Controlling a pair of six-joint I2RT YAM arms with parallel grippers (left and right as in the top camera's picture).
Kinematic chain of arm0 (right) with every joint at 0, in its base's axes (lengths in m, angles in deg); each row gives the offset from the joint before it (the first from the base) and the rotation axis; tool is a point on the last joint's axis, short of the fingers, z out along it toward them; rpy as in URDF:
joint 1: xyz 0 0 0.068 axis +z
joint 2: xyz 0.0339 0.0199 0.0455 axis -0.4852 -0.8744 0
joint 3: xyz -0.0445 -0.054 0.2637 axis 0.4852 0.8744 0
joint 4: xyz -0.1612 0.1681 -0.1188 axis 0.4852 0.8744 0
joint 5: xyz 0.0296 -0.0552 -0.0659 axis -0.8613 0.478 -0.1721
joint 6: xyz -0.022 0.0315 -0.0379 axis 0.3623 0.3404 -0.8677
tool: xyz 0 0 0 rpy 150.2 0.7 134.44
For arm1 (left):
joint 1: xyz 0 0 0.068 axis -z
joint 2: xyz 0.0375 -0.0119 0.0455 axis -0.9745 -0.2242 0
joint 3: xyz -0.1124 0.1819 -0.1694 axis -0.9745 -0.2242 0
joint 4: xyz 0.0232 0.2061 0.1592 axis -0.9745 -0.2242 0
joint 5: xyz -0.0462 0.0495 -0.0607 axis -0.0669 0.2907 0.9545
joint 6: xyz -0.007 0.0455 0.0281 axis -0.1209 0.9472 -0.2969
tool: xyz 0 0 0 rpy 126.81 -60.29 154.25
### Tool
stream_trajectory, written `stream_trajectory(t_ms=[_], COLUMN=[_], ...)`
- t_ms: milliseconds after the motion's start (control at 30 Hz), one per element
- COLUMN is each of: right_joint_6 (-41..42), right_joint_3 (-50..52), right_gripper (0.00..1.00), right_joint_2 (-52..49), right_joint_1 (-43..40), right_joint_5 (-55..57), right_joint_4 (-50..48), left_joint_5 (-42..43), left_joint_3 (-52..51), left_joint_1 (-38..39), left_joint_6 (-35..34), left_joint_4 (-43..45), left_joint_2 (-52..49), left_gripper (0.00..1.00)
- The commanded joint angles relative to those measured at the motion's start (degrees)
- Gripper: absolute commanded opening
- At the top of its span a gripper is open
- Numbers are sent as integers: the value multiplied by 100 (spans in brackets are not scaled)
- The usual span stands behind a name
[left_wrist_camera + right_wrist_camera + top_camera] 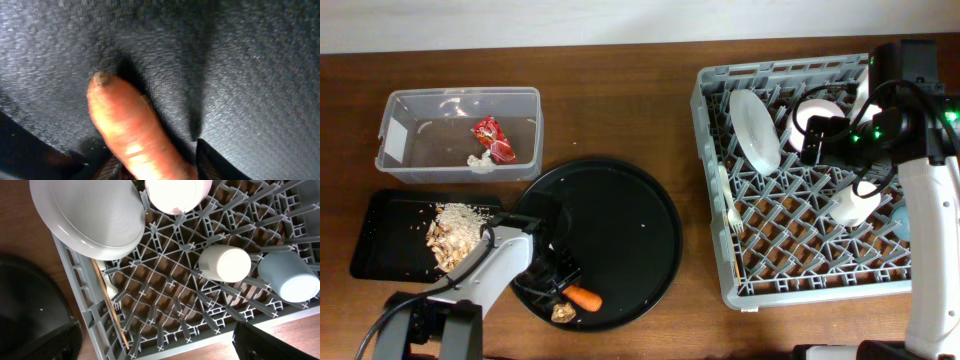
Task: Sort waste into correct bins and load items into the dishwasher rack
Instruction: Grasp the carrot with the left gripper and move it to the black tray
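The orange carrot lies on the large round black tray. My left gripper is closing on it; in the left wrist view the carrot sits between both fingers. A small brown chunk lies beside it. The red wrapper is in the clear tub. Peanut scraps are in the flat black tray. The grey rack holds the plate, bowl, white cup, light-blue cup, fork and chopstick. My right gripper hovers open and empty over the rack.
The round black tray lies between the bins on the left and the rack on the right. Bare brown table shows between the tray and the rack. The right arm reaches in from the right edge over the rack.
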Motion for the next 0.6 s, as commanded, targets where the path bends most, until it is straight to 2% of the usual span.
stream_trajectory(t_ms=[0,67,167,233,333,400,567], right_joint_6=[0,0,0,0,0,-2,-2], right_joint_3=[-7,-7,-7,-7,-7,-7,-7], right_gripper=[99,99,99,99,99,99,99], right_joint_2=[-42,-42,-42,-42,-42,-42,-42], right_joint_1=[-42,-42,-42,-42,-42,-42,-42], right_joint_5=[-33,-33,-33,-33,-31,-31,-31], right_joint_4=[13,13,28,39,50,52,50], left_joint_5=[-42,-94,-129,-129,-201,-302,-457], left_joint_3=[-114,-4,308,549,973,1314,2243], left_joint_1=[15,15,15,11,-138,-376,-1427], left_joint_6=[149,297,717,883,1082,1235,1816], left_joint_4=[476,483,483,450,229,-52,-693], left_joint_2=[-116,-116,-116,-116,-114,-87,70], left_gripper=[38,30,13,7,1,0,0])
